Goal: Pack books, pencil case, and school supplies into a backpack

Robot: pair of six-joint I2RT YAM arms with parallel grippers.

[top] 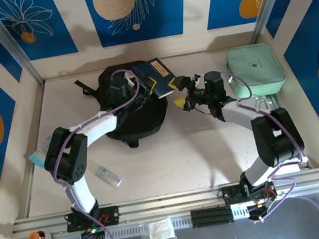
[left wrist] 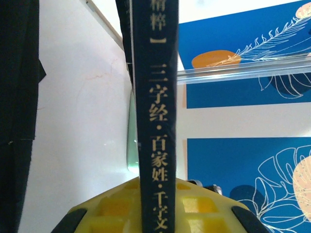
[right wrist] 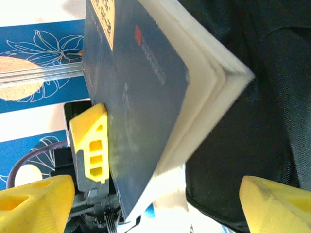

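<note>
Hovering above black backpack (top: 133,123) in top view: dark-blue book (top: 154,75), clamped in left gripper (top: 142,93); right gripper (top: 180,95) just beside it, fingers spread, holding nothing. Left wrist view: book pinched edge-on between yellow pads (left wrist: 112,208). Right wrist view: book's pages slightly parted at free edge; best to lower it gently into backpack.

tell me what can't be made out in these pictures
Top view: black fabric backpack, its opening covered by the left arm and the thin dark-blue book.
Left wrist view: gold-lettered book spine, title cut off by top and bottom edges.
Right wrist view: orange cover label, text cut off by the top edge.
Top view: small clear plastic box, contents too small to tell.
</note>
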